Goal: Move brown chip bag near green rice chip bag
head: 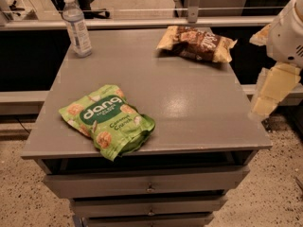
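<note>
The brown chip bag lay flat at about 1 o'clock on the tabletop, close to the far edge, with its cream ends pointing left and right. The green rice chip bag lay well apart from it at about 7 o'clock, near the front edge, its "dang" lettering facing up. The tabletop was plain grey and smooth, with a dull sheen in the middle.

A plastic bottle with a white cap stood upright at 11 o'clock. It was clear-walled, but how full it was could not be made out.

The gripper hung off the tabletop's right side at 3 o'clock, pale cream under a white arm housing, touching neither bag. It was fully open.

Under the tabletop sat grey drawers, pushed in, their contents hidden. Speckled flooring showed around the cabinet, and a pale ledge ran behind it at 12 o'clock.
</note>
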{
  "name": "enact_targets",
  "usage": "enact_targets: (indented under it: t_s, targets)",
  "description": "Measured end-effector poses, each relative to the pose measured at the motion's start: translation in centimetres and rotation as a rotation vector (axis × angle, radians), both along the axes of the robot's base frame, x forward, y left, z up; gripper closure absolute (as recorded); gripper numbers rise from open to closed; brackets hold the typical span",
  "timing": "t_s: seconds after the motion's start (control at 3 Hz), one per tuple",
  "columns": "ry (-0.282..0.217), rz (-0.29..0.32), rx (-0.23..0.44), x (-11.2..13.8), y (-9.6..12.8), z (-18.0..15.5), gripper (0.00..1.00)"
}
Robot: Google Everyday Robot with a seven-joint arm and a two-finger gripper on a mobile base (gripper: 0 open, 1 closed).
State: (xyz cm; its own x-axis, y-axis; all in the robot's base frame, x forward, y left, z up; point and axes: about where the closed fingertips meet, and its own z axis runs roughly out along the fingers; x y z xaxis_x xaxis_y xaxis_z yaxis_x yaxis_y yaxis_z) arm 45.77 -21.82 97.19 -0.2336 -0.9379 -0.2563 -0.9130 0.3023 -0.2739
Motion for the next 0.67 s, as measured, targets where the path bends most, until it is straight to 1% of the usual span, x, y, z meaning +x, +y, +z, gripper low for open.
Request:
enact_targets:
  t_s: [0.33,0.67]
  targets:
    - [-0.087,-0.037,0.106,5.2,-0.3,-1.1,0.0]
    - [-0.172,-0.083,0.205,11.3,-0.3,-2.1,0.0]
